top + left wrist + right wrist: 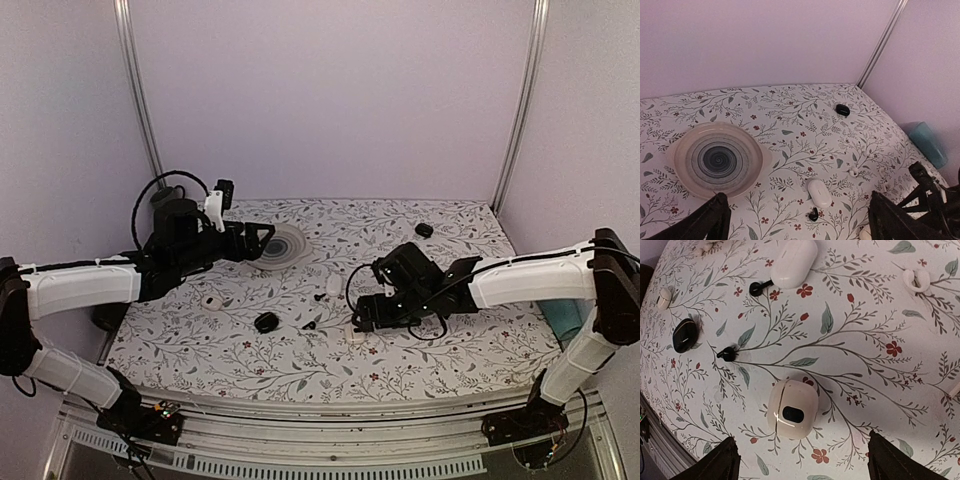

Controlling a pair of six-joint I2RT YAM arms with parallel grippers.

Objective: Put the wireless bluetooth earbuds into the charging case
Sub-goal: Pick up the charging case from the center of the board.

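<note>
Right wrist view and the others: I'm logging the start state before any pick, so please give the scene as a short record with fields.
left gripper: open, empty, near the plate
right gripper: open, empty, above the closed white case
white earbuds: several, loose on the cloth, well apart
second white case: beside a small black bit
task state: earbuds not yet picked up

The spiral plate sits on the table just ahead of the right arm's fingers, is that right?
Wrong arm. The spiral plate sits on the table just ahead of the left arm's fingers, as the left wrist view shows.
</note>
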